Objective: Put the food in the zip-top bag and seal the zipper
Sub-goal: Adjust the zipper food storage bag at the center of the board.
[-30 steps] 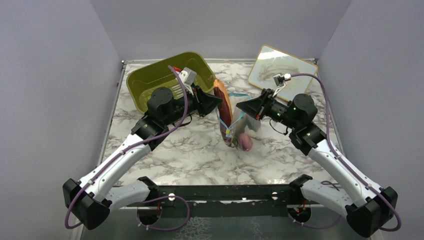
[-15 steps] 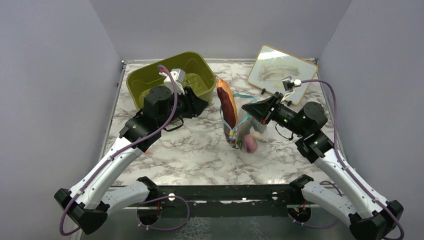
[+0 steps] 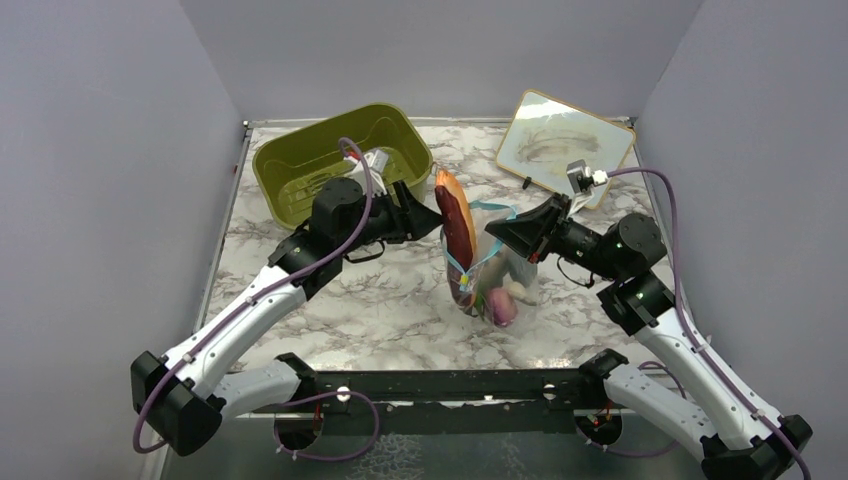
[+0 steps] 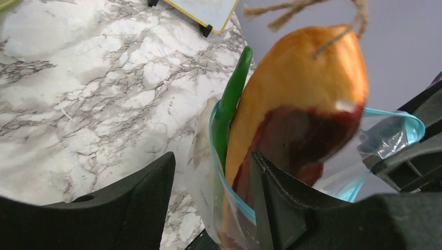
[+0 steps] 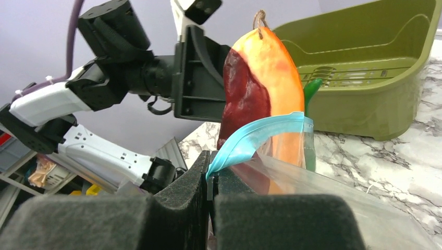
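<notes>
The clear zip-top bag (image 3: 490, 280) hangs upright over the table. My right gripper (image 3: 503, 232) is shut on its light blue zipper strip (image 5: 260, 134) at the right end (image 5: 211, 174). The long orange and dark red hot-dog piece (image 3: 456, 222) sticks far out of the bag's mouth (image 4: 297, 99) (image 5: 263, 86), with a green vegetable (image 4: 233, 96) beside it. The pink onion (image 3: 501, 307) and a white piece (image 3: 519, 290) lie at the bag's bottom. My left gripper (image 3: 428, 218) is open (image 4: 211, 164), and the bag's left wall and rim lie between its fingers.
The olive-green tub (image 3: 300, 160) stands at the back left, just behind my left gripper. A yellow-rimmed white board (image 3: 563, 145) lies at the back right. Grey walls enclose the marble table (image 3: 380, 290) on three sides.
My left gripper drew back to the left, then came right again to the bag's left edge. My right gripper and the hanging bag shifted slightly nearer and to the right.
</notes>
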Robot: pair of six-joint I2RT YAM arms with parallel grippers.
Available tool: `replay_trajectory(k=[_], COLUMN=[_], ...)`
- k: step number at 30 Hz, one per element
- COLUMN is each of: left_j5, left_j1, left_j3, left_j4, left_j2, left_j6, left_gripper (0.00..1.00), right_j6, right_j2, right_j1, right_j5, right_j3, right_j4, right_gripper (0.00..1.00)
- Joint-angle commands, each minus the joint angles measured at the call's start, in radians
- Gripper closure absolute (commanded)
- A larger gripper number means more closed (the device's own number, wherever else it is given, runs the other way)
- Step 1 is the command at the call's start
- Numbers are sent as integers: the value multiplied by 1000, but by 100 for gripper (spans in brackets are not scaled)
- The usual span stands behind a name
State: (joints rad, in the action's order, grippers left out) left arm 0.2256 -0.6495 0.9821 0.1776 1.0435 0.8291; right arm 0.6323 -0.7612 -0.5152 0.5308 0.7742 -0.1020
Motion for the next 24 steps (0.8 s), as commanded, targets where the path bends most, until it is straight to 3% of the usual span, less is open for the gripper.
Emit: replay_trajectory(k=[1,8,11,12,15,18,24], left_j5=[100,159,196,213,235,179,104], left_j1=[0,-1,-1,-2,-1,-1,-1], left_j3=[14,19,-6,-19,-39,-37,-55], left_j4=[-67,-39,-121,-158,-216,-194,-223], left_j2=[85,169,183,184,176,143,123], left_j6=[17,15,74,96,115,67,19], left_gripper=[43,49,58,64,100,100,100], right_j6=[-13,-18,-24,-30,-46,-40,5], right_j2=[3,-2,-15,-17,-23,-19,-52], right_j1=[6,6,6,6,6,6,6], right_j5=[54,52,56,52,12,-65,-281], right_j3=[0,-3,-11,-17,-37,-40,7], right_j4=[-50,-55,-62,-58,-20,77,424], right_gripper=[99,99,99,99,99,96,74])
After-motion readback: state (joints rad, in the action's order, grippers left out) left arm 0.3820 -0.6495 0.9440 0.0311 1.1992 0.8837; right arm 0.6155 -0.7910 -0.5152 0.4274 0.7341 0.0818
